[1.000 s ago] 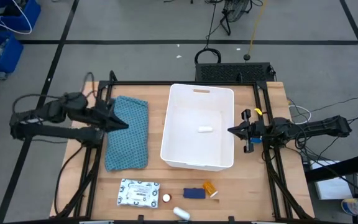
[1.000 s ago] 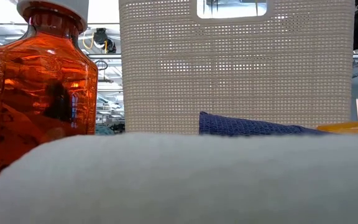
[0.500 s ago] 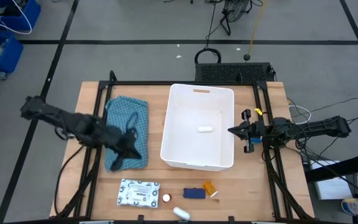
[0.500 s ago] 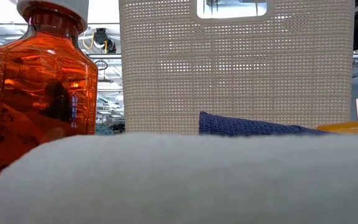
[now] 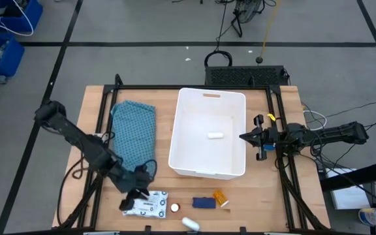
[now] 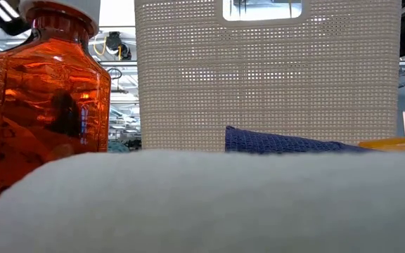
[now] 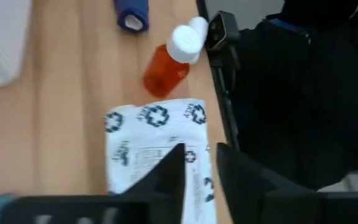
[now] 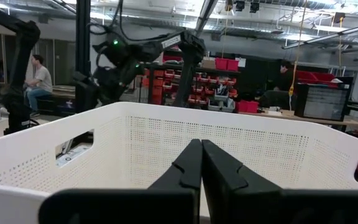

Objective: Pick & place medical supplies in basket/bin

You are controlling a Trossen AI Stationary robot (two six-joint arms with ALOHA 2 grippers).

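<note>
Near the front edge of the bench (image 5: 96,98): flat white packet (image 5: 146,203) with blue-green print, lying beside a small white cap-like piece (image 5: 174,208), a blue piece (image 5: 203,203), an orange pill bottle (image 5: 219,197) on its side and a white tube (image 5: 189,224). Left gripper (image 5: 134,198) over the packet's near corner, fingers (image 7: 166,171) slightly parted above the printed face, grasping nothing. White tub (image 5: 211,171) mid-bench, rounded corners, handle slot on the far short side, one small white item (image 5: 215,136) inside. Teal cloth (image 5: 134,134) just left of the tub. Right gripper (image 5: 243,137) at the tub's right rim, fingers (image 8: 189,163) pressed together, empty. Low view filled by the tub's perforated wall and an orange bottle (image 6: 48,105) with white cap.
</note>
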